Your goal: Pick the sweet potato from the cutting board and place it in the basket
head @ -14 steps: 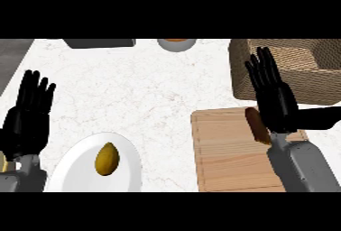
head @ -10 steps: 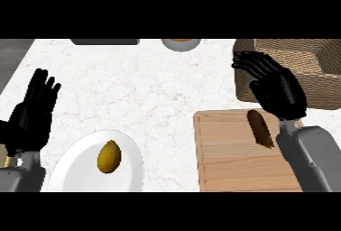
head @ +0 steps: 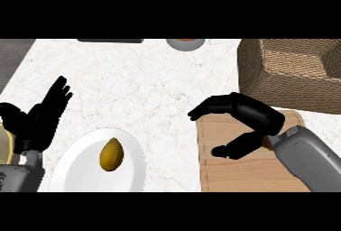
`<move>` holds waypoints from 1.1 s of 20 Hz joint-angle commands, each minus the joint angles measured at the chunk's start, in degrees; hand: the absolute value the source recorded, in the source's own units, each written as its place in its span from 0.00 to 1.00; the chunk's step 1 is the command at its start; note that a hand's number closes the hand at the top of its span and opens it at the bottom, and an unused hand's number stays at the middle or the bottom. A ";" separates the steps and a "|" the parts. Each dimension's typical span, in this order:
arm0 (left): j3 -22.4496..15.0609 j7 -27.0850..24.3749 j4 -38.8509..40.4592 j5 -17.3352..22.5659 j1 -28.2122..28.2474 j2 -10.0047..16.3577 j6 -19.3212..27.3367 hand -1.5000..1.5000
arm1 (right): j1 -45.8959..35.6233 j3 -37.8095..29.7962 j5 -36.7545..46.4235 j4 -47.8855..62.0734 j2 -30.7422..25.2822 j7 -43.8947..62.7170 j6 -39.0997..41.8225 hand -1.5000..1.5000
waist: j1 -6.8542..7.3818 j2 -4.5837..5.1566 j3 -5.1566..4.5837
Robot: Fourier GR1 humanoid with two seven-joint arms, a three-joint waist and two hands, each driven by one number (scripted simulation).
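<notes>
The wooden cutting board (head: 233, 173) lies at the lower right. My right hand (head: 250, 118) arches over its far end, fingers bent in a wide claw and thumb spread below, with bare board showing in the gap. Only a brown sliver of the sweet potato (head: 268, 143) shows by the wrist; the palm hides the rest. The woven basket (head: 293, 74) stands at the upper right, just beyond the board. My left hand (head: 40, 122) rests open at the left edge, fingers up.
A white plate (head: 73, 169) at the lower left holds a yellow-brown oval fruit (head: 112, 154). A small bowl (head: 185, 43) and a dark flat object (head: 110, 40) sit at the counter's far edge. White marble counter spreads between the plate and the board.
My right hand came down and leftward from in front of the basket, bent its straight fingers into a claw, and now covers the sweet potato. The left hand stays at the left edge.
</notes>
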 commanded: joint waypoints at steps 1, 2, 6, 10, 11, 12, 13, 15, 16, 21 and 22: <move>2.51 1.31 4.91 1.44 -2.37 3.03 -3.58 0.50 | 3.32 9.45 15.31 -0.20 3.70 -5.97 -7.55 0.00 | -1.62 -0.65 -0.02; 0.39 0.32 4.23 -0.41 -0.74 0.82 -2.24 0.50 | 4.56 10.08 17.01 -1.73 3.57 -2.83 -8.83 0.00 | -1.95 -0.97 -0.05; 1.85 -0.80 6.91 0.11 -1.89 0.42 -3.80 0.50 | -0.21 12.26 19.82 -3.09 10.82 17.26 -6.59 0.00 | -1.92 -1.12 -0.13; 1.76 0.90 6.45 -0.31 -3.02 0.93 -2.92 0.50 | -12.37 10.45 21.24 -4.84 5.29 32.54 5.37 0.00 | -1.92 -1.73 -0.34; 2.07 -0.21 7.21 0.01 -1.87 1.66 -4.42 0.50 | -13.65 11.44 23.75 -4.21 5.36 35.07 5.74 0.00 | -1.64 -1.63 -0.34; 1.64 -0.79 8.53 -0.63 -2.54 -0.09 -2.87 0.50 | -15.74 13.12 27.72 -6.34 4.67 37.36 5.69 0.00 | -2.56 -1.86 -0.42; 0.97 0.30 7.35 -0.65 -3.26 0.66 -3.84 0.50 | -20.29 12.64 29.90 -3.72 3.89 39.86 7.95 0.00 | -1.56 -1.95 -0.48; 2.12 1.44 8.04 0.20 -4.24 1.49 -4.40 0.50 | -22.87 12.43 31.70 -3.36 3.07 44.69 11.47 0.00 | -2.01 -1.69 -0.33; 1.23 0.34 7.28 -1.15 -2.58 0.22 -2.80 0.50 | -24.34 10.70 29.97 -4.71 3.28 48.17 14.94 0.00 | -2.06 -1.83 -0.28; 2.49 -0.29 8.78 0.01 -3.93 0.08 -4.97 0.50 | -32.63 3.21 20.59 -0.54 4.80 52.94 32.09 0.00 | -1.83 -1.32 -0.18; 2.32 1.01 8.01 -0.73 -4.35 0.52 -4.12 0.50 | -31.38 4.07 18.87 -0.37 5.52 54.76 35.19 0.00 | -2.02 -1.42 -0.16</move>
